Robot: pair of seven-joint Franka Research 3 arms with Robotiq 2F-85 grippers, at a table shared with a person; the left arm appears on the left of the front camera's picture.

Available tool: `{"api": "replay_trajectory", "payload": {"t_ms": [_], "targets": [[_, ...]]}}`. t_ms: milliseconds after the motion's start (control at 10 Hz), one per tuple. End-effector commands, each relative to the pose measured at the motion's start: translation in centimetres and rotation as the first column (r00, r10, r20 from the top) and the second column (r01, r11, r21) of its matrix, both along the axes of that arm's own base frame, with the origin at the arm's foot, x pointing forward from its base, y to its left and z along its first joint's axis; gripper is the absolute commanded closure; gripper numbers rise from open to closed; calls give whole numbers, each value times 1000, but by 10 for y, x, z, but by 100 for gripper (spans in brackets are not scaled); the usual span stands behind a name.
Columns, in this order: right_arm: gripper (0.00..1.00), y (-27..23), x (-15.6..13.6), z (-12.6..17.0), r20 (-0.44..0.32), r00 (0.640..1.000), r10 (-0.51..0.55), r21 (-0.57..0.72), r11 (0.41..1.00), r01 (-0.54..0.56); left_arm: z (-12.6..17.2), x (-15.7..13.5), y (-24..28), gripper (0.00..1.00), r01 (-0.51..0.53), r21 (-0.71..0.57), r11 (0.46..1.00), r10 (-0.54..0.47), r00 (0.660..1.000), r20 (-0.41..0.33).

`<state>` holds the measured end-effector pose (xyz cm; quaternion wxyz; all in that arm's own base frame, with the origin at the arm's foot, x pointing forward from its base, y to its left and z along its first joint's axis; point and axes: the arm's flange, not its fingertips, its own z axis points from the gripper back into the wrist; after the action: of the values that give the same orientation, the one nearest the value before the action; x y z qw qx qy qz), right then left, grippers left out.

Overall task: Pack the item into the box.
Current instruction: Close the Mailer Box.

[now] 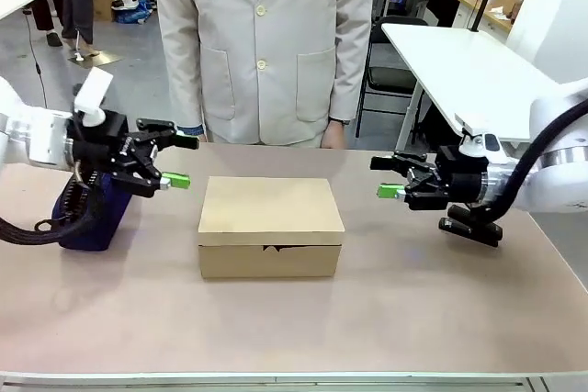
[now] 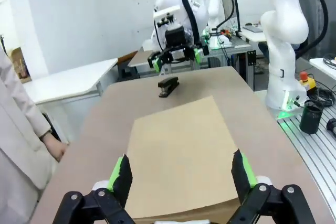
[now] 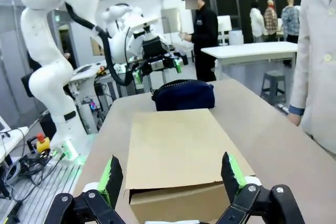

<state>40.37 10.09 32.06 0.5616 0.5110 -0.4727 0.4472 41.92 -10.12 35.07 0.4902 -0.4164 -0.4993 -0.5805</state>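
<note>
Box (image 1: 270, 225) at table centre, lid shut; left gripper (image 1: 175, 163) at nine o'clock, right gripper (image 1: 386, 177) at three o'clock, both wide open, empty. Packing seemingly finished or unstarted.

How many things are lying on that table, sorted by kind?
Cardboard box, lid shut: 1
Navy pouch: 1
Black stapler: 1
Total: 3
</note>
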Motion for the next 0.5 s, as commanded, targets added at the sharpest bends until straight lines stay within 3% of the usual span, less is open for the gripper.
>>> {"api": "replay_trajectory", "payload": {"t_ms": [0, 100, 200, 300, 400], "targets": [[0, 27, 15, -6, 14, 998, 61, -34, 998, -60, -18, 12, -11, 0, 12, 53, 999, -11, 1000, -25], [0, 0, 0, 0, 0, 1000, 0, 0, 1000, 0, -18, 12, -11, 0, 12, 53, 999, -11, 1000, -25], [0, -6, -2, 9, -51, 999, 14, 29, 1000, -12, -12, 3, -5, 0, 1, 24, 1000, 0, 1000, -19], [0, -33, -5, 24, -213, 977, -2, 24, 1000, 7, 1, -3, 23, 0, -31, 55, 998, 39, 988, -151], [0, -68, -9, 35, -442, 897, -11, -29, 1000, -2, 18, -12, 57, 0, -74, 78, 994, 96, 934, -344]]}}
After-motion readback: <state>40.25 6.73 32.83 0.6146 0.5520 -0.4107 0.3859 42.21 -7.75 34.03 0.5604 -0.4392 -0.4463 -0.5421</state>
